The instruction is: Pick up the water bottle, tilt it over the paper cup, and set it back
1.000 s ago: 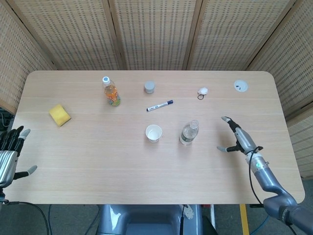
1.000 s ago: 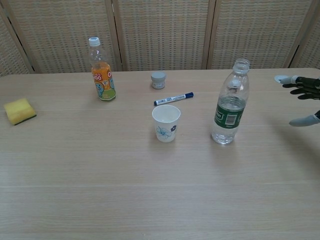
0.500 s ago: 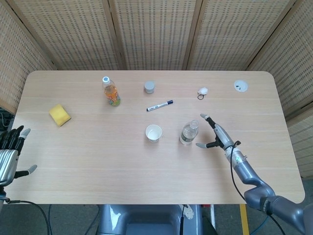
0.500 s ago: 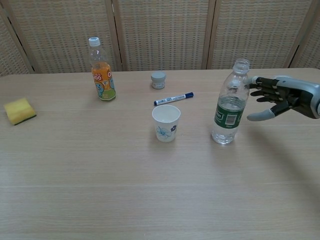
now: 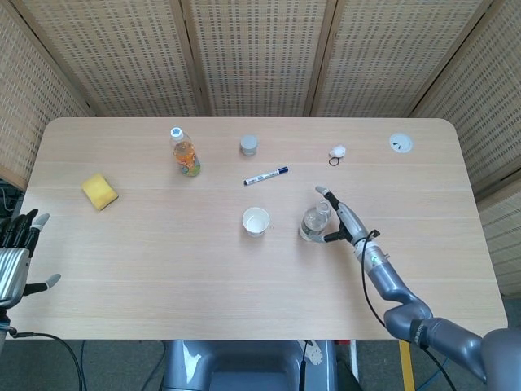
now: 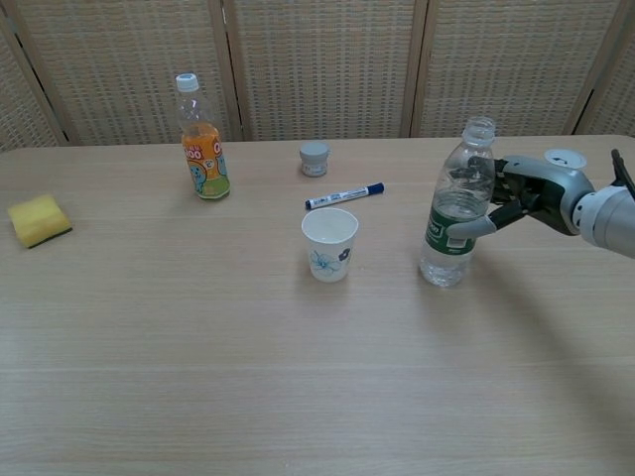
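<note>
The clear water bottle (image 5: 313, 221) (image 6: 456, 218) stands upright and uncapped, with a green label, right of the white paper cup (image 5: 256, 221) (image 6: 329, 244). My right hand (image 5: 338, 220) (image 6: 521, 193) is at the bottle's right side. Its fingers are spread around the bottle, the thumb touching the label in front and the others reaching behind the upper part. The bottle still rests on the table. My left hand (image 5: 15, 257) hangs off the table's left edge with its fingers apart, holding nothing.
An orange drink bottle (image 5: 186, 152) (image 6: 201, 139) stands at the back left and a yellow sponge (image 5: 99, 191) (image 6: 38, 219) lies at the far left. Behind the cup lie a marker (image 5: 265, 175) (image 6: 344, 195) and a small grey jar (image 5: 248, 145) (image 6: 314, 158). A white disc (image 5: 400, 143) sits at the back right.
My right hand has travelled left across the table from the right side and reached the water bottle, its thumb now touching the label. The bottle, cup and left hand have not moved.
</note>
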